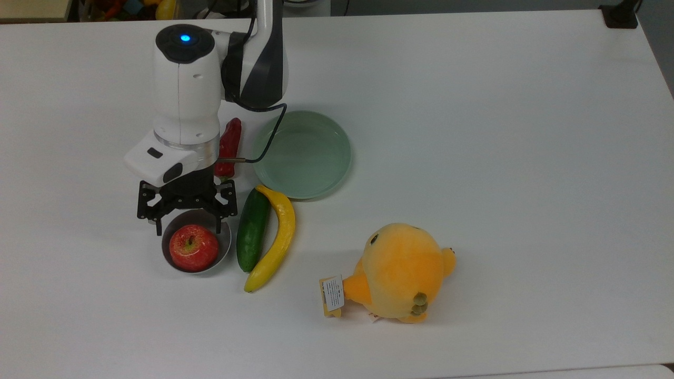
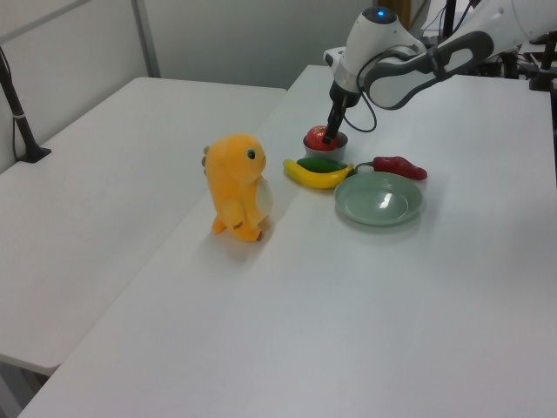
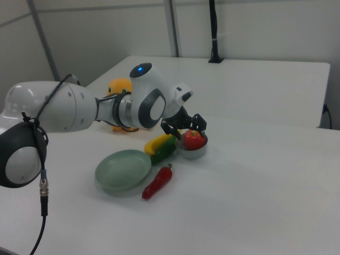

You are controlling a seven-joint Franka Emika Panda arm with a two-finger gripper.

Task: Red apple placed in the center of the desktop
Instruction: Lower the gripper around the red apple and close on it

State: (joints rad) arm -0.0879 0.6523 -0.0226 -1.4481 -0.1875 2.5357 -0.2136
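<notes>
While the red apple [image 1: 193, 247] sits inside a small grey bowl [image 1: 225, 247] near the top view's left of the white surface [image 1: 500, 158], the gripper [image 1: 185, 227] hovers at the bowl's far rim, its fingers spread open on either side and holding nothing. Just to the top view's right of the bowl lie a cucumber [image 1: 252, 230] and a banana [image 1: 276, 239], touching each other. Beyond them rest a red chili pepper [image 1: 228, 146] and a pale-green plate [image 1: 303, 153].

A yellow banana [image 1: 274, 239] is lying beside a green cucumber [image 1: 253, 230], near a green plate [image 1: 303, 153], red chili pepper [image 1: 228, 145] and orange plush toy [image 1: 397, 271].
</notes>
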